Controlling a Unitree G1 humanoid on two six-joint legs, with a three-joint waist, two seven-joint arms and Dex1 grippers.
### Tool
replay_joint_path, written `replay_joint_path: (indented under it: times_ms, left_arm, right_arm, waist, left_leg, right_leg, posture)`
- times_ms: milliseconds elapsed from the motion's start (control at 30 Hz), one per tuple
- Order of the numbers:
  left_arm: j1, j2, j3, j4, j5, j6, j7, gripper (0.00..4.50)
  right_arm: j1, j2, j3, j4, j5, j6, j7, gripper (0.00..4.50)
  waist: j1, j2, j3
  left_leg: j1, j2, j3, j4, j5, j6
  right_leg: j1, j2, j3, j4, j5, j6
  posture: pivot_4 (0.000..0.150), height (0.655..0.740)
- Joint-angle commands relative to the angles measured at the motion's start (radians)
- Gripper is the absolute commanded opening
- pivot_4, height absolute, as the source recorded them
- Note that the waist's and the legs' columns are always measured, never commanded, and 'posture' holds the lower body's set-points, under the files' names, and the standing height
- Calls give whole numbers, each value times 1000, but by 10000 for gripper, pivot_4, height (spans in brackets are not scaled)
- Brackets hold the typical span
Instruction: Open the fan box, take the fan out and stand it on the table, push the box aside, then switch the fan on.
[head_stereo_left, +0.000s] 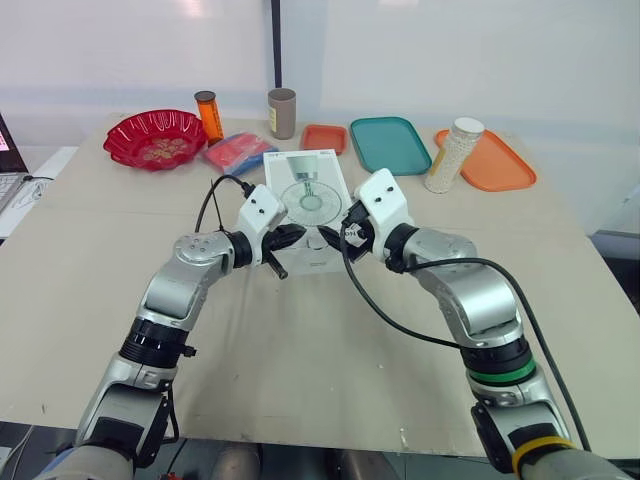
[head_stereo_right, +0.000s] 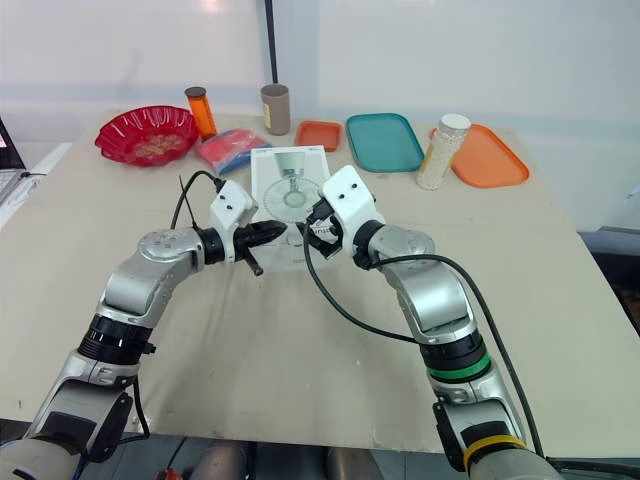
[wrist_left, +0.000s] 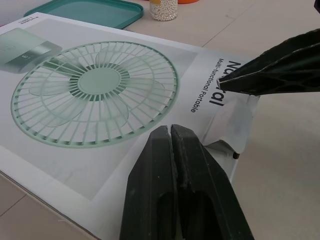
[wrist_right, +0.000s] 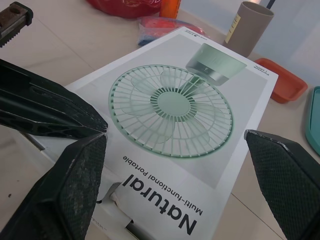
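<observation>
The white fan box (head_stereo_left: 312, 200), printed with a green fan, lies flat in the middle of the table. Its near end flap (wrist_left: 235, 125) looks slightly lifted. My left gripper (head_stereo_left: 298, 237) is shut with nothing in it, its tips (wrist_left: 171, 129) resting over the near end of the lid. My right gripper (head_stereo_left: 338, 235) is open at the same near end. In the right wrist view its fingers (wrist_right: 75, 190) are spread wide over the lid, and the left gripper (wrist_right: 50, 115) comes in beside one of them.
Along the back of the table stand a red bowl (head_stereo_left: 155, 138), an orange bottle (head_stereo_left: 209, 115), a brown cup (head_stereo_left: 282, 112), a red-blue packet (head_stereo_left: 238, 152), a small orange tray (head_stereo_left: 323, 137), a teal tray (head_stereo_left: 390, 144), a bead jar (head_stereo_left: 455, 155) and an orange tray (head_stereo_left: 500, 165).
</observation>
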Motion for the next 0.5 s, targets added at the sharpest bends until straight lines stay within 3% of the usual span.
replay_joint_path:
  times_ms: [33,333,500]
  left_arm:
    - [28,0,-25,11,10,16,-9,1594]
    - [27,13,-22,8,10,21,-18,1594]
    - [26,17,-23,13,12,16,-22,1594]
  right_arm:
    - [34,-43,-52,-89,2,3,4,45000]
    - [237,-208,-111,-236,26,-37,93,45000]
    - [276,-223,-86,-242,33,-57,118,45000]
  waist:
    - [0,0,0]
    - [2,1,0]
    - [-2,1,-1]
  left_leg:
    - [0,0,0,0,0,0]
    - [0,0,0,0,0,0]
    - [1,0,0,0,1,1]
  right_leg:
    - [0,0,0,0,0,0]
    - [0,0,0,0,0,0]
    - [1,1,0,0,0,0]
  posture:
    - [1500,7400]
    - [1500,7400]
    - [1500,7400]
